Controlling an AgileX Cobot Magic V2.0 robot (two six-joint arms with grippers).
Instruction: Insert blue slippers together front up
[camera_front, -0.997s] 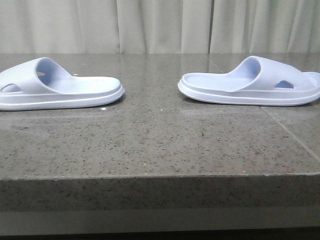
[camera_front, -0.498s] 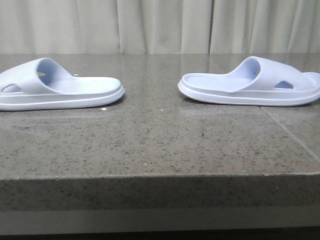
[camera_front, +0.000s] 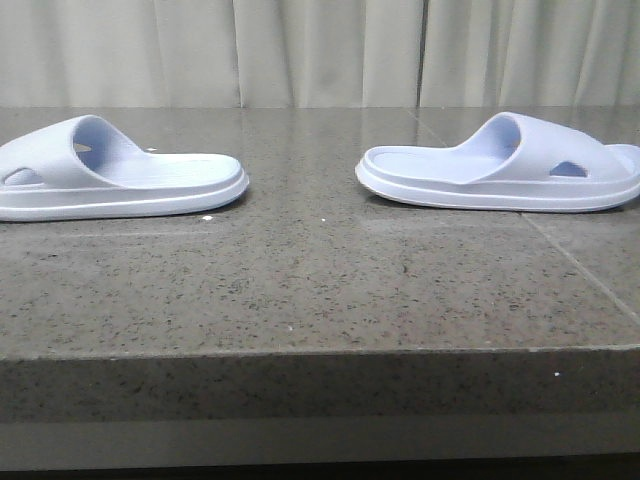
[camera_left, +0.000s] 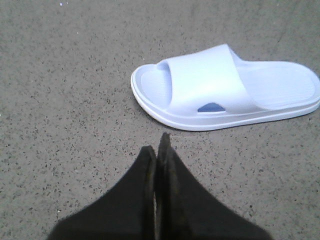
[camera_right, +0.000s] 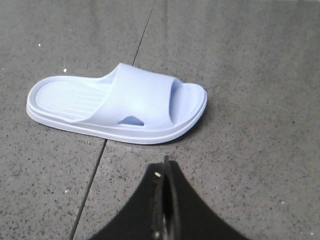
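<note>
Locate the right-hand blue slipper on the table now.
Front view: the right slipper lies flat at the right of the stone table, heel toward the left slipper, a clear gap between them.

A speckled grey stone table (camera_front: 300, 290) stands before pale curtains (camera_front: 320, 50).

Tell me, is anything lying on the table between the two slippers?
Nothing visible. In the front view only bare table lies between the left slipper and the right slipper; the heels face each other across the gap.
</note>
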